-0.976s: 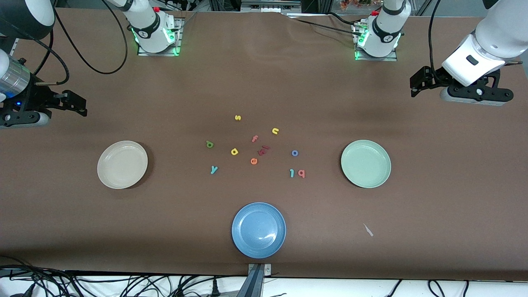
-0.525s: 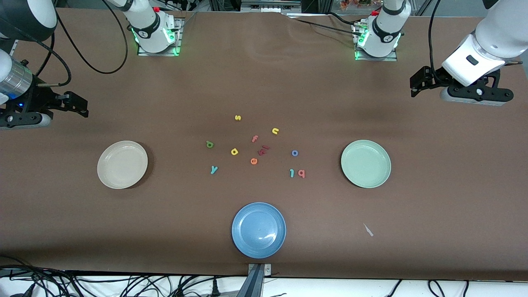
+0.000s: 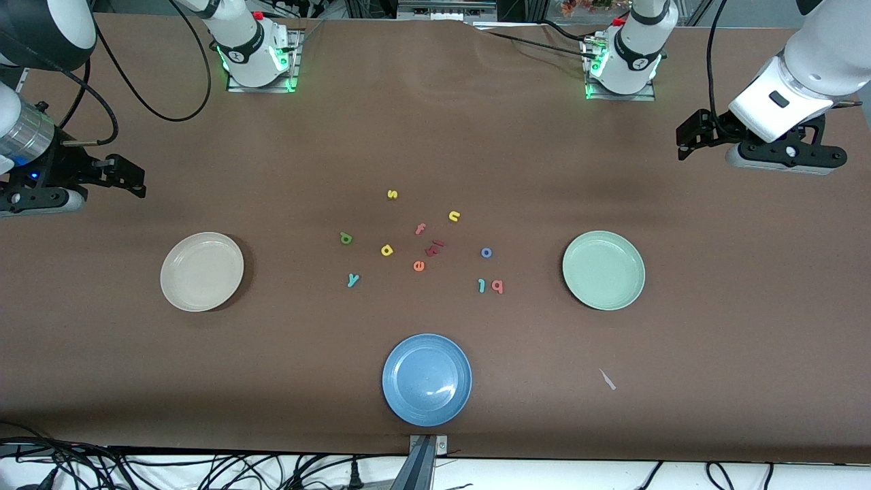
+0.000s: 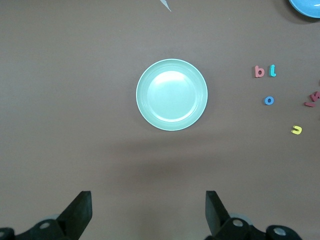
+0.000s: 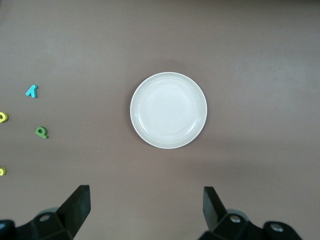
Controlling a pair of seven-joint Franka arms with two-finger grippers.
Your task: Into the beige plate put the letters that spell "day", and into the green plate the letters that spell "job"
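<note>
The beige plate lies empty toward the right arm's end, the green plate empty toward the left arm's end. Between them lie the green "d", yellow "a", teal "y", blue "o", teal "l" and salmon "b". My right gripper hangs open and empty over bare table at its end. My left gripper hangs open and empty over bare table at its end.
A blue plate sits nearer the front camera than the letters. Other letters lie in the cluster: yellow "s", yellow "n", salmon "f", orange "e", dark red pieces. A white scrap lies beside the blue plate.
The right arm has shifted slightly at its end of the table. The left arm, the plates and the letters have not moved.
</note>
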